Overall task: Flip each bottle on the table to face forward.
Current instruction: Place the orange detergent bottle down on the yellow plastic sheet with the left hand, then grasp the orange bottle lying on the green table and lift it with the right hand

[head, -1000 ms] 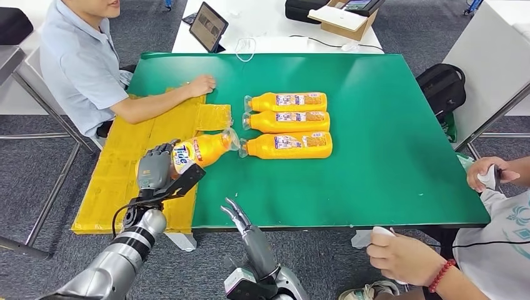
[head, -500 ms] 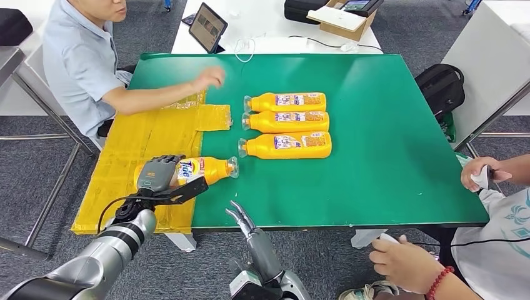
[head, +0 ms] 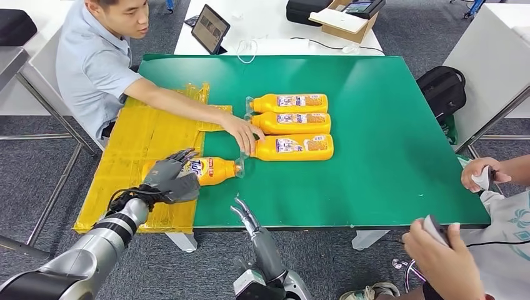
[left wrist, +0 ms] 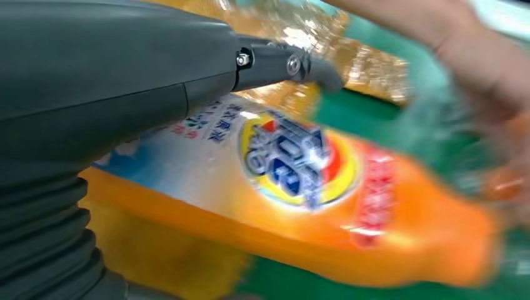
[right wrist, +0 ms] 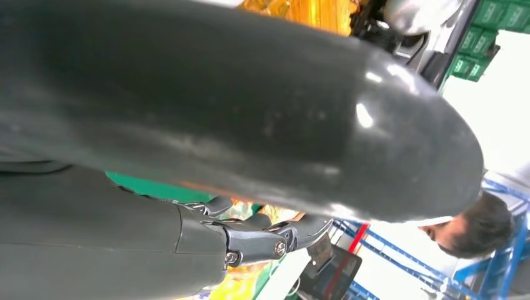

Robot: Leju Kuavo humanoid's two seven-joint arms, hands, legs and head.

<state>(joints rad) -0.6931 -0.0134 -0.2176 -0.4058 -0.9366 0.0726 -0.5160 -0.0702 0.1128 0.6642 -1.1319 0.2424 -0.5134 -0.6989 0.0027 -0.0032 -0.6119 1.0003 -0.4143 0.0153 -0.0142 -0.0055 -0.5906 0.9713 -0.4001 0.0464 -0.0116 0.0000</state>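
Left robot hand (head: 167, 178) releases Tide bottle (head: 209, 170); right robot hand (head: 245, 217) open, empty.

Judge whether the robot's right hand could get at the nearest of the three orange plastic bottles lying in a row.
Probably not cleanly yet. The right hand hangs open at the table's near edge with bare green table ahead, but a person's hand covers the cap end of the nearest orange plastic bottle.
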